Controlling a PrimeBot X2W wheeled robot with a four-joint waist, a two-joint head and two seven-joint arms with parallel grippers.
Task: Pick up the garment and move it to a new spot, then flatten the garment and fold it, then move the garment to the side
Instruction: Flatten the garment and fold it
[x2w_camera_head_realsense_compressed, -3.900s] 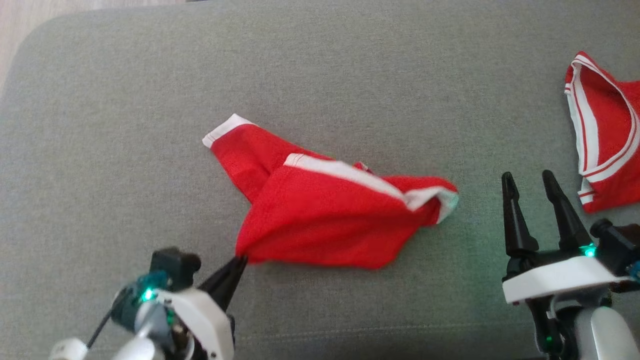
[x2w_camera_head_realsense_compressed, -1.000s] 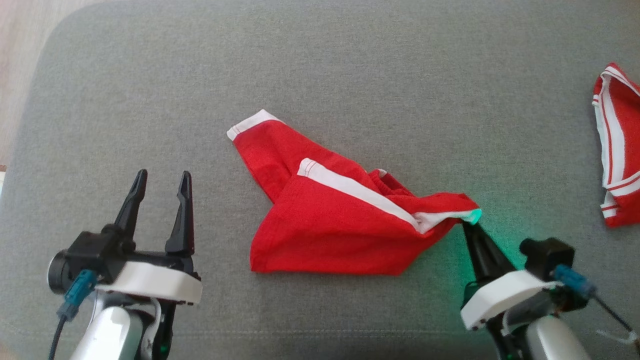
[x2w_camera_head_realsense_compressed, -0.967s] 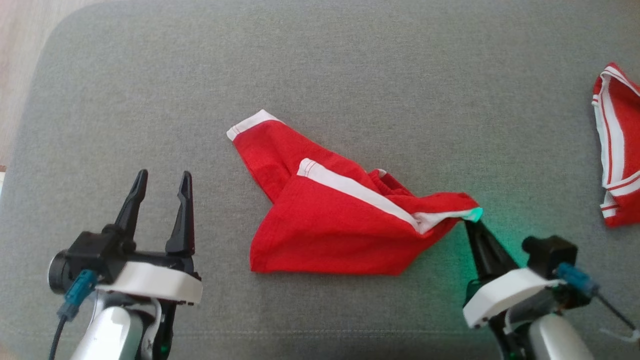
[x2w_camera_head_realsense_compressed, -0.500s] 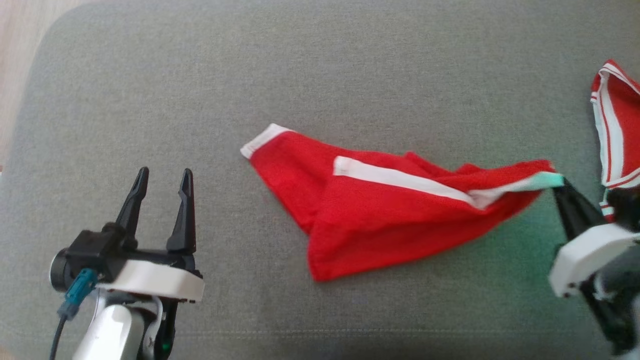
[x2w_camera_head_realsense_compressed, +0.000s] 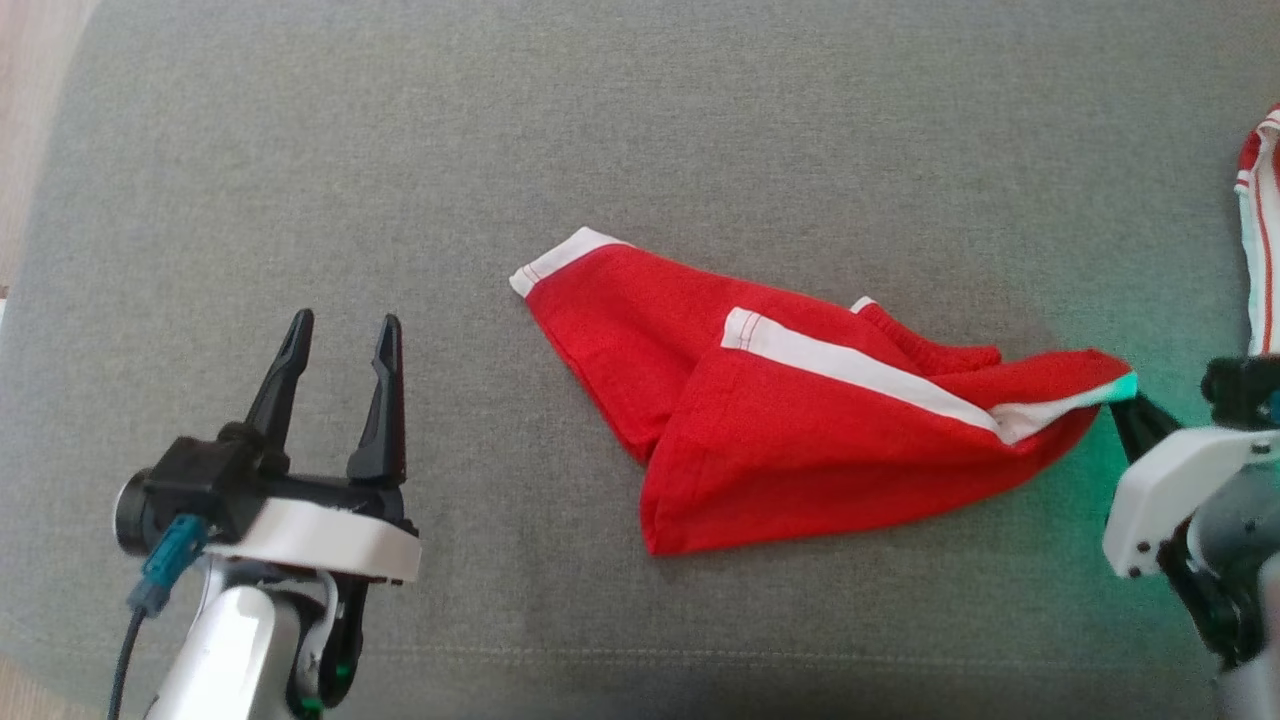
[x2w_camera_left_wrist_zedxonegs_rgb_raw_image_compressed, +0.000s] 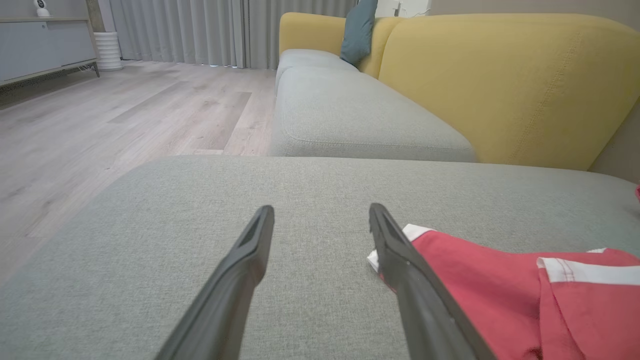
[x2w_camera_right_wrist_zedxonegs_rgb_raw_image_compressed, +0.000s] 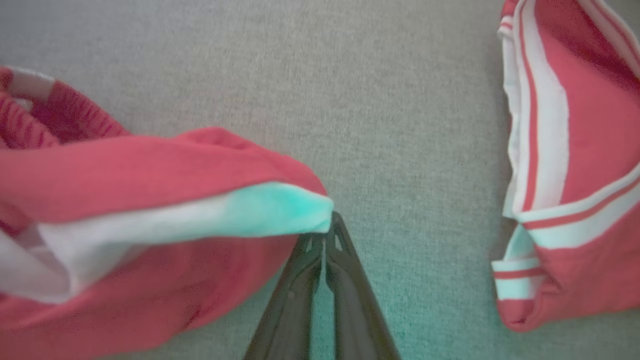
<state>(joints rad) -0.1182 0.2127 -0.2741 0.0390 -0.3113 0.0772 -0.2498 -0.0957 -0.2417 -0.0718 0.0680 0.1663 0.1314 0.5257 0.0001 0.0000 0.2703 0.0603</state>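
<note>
My right tool (x2w_camera_right_wrist_zedxonegs_rgb_raw_image_compressed: 324, 240) was pinched shut on the white-trimmed corner of the red garment (x2w_camera_head_realsense_compressed: 820, 440), which lay crumpled right of centre on the grey woven sofa cushion (x2w_camera_head_realsense_compressed: 600, 120). My left tool (x2w_camera_head_realsense_compressed: 344, 325) stood wide open and empty near the front-left corner. The right wrist view showed a striped red garment (x2w_camera_right_wrist_zedxonegs_rgb_raw_image_compressed: 575, 150) at the right edge.

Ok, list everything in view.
red garment: one, red with white trim, crumpled mid-cushion
second garment: one, red with white stripes, cushion's right edge
seat cushion: one, grey, under both garments
sofa back: one, yellow, beyond the cushion
pillow: one, teal, against the sofa back
floor: one, pale wood, beside the cushion
left gripper: one, dark, open, left of the red garment
right gripper: one, dark, shut on the red garment's right corner
</note>
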